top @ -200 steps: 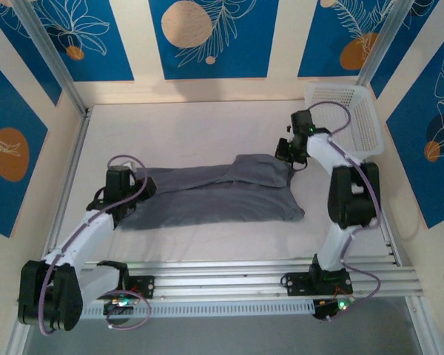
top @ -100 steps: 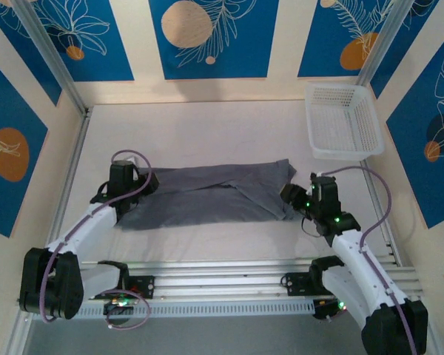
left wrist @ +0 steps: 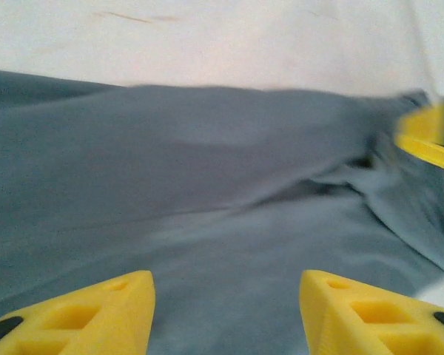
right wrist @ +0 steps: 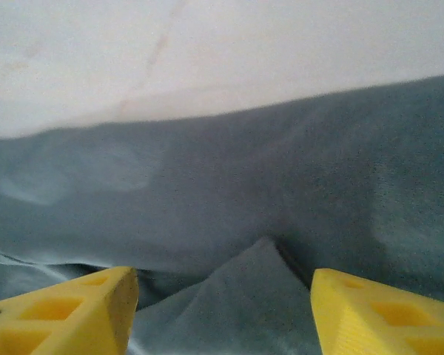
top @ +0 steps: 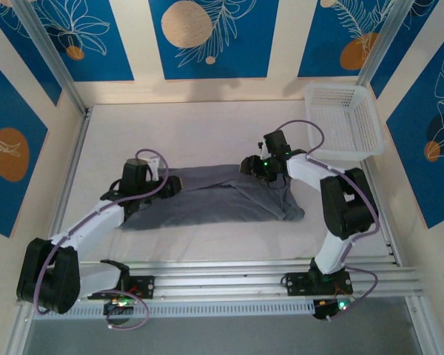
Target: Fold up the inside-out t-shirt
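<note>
Flattened since earlier, the inside-out t-shirt (top: 222,200) lies banded across mid-worktop (top: 192,133). Right gripper (top: 251,164) has returned to its far right corner, left gripper (top: 170,185) advanced over its left end; both jaws parted, empty. Regrasp for next fold likely.

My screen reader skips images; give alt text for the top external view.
A slate-grey t-shirt lies in a long strip on the white table, the left gripper near its left end, the right gripper at its far edge.

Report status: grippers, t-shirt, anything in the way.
Both open: left gripper over grey t-shirt, right gripper at its far edge. Shirt in long band, unheld; white basket apart.
</note>
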You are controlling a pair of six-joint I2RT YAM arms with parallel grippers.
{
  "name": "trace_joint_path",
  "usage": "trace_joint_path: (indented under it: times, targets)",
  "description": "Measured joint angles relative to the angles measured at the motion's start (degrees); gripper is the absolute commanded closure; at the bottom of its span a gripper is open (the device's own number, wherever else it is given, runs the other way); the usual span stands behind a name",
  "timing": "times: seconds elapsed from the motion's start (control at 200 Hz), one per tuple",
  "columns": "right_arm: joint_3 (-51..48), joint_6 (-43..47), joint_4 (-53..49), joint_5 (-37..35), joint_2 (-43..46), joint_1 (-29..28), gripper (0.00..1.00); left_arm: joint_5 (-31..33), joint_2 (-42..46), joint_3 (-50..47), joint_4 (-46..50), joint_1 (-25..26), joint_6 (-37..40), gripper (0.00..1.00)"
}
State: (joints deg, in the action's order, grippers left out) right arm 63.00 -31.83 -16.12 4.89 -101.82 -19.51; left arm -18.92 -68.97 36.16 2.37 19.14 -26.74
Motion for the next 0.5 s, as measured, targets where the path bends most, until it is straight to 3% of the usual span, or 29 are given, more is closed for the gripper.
trace_joint_path:
  times: [0.065,0.12,0.345,0.365,0.435,0.5]
  targets:
    - [0.5,-0.1,-0.6,0.8,-1.3,-0.2,0.89,-2.8,-0.6,0.0,-1.4,1.6,0.4,0.40]
    - [0.5,-0.3,-1.1,1.5,-1.5,-0.3,1.00,-4.2,-1.0,0.0,-2.1,2.3,0.5,0.35]
    - [0.1,0.4,-1.7,2.2,1.1,-0.4,1.00,-5.3,-1.1,0.0,-4.1,2.8,1.3,0.16]
    - [-0.3,0.4,-1.7,2.2,1.7,-0.4,0.95,-5.2,-1.1,0.0,-4.2,2.8,1.3,0.13]
    - [-1.9,0.3,-1.7,0.0,4.3,-0.7,0.58,-4.9,-1.1,0.0,-4.5,2.8,1.6,0.07]
    - [-3.1,0.4,-1.7,-2.7,6.0,-0.8,0.46,-4.5,-1.1,0.0,-4.7,2.9,1.6,0.05]
